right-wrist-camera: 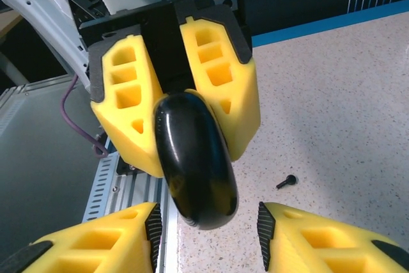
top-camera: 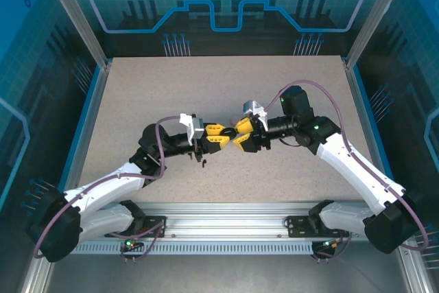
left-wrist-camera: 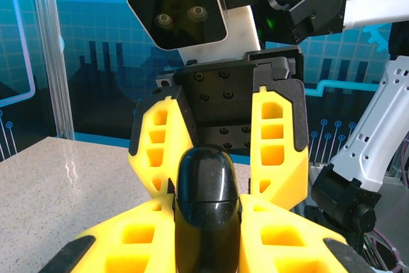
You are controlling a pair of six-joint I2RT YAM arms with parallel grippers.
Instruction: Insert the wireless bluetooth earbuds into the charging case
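Top external view: the two arms meet nose to nose near the middle of the speckled, stone-look desk [top-camera: 206,87], the left gripper [top-camera: 219,135] coming in from 8 o'clock and the right gripper [top-camera: 239,132] from 3 o'clock. Both have chunky yellow fingers with cut-out pockets in them and black pads on the inner faces.

From the left wrist, the left jaws are pinching the charging case [left-wrist-camera: 206,199], a glossy black thing, smooth and rounded like a pebble, with a fine seam running across it. It stands up between the pads, its domed end poking out toward the other arm. The right arm's yellow fingers [left-wrist-camera: 276,145] flank that dome at 10 and 2 o'clock, under a silver camera housing [left-wrist-camera: 176,11] with a dark face.

From the right wrist, the right jaws stand spread, with a gap on each side between their black pads and the shiny case, so they are not gripping it. On the desk at about 3 o'clock of the case's near end lies one tiny black earbud [right-wrist-camera: 287,181], a rounded head on a short stem, well apart from both grippers
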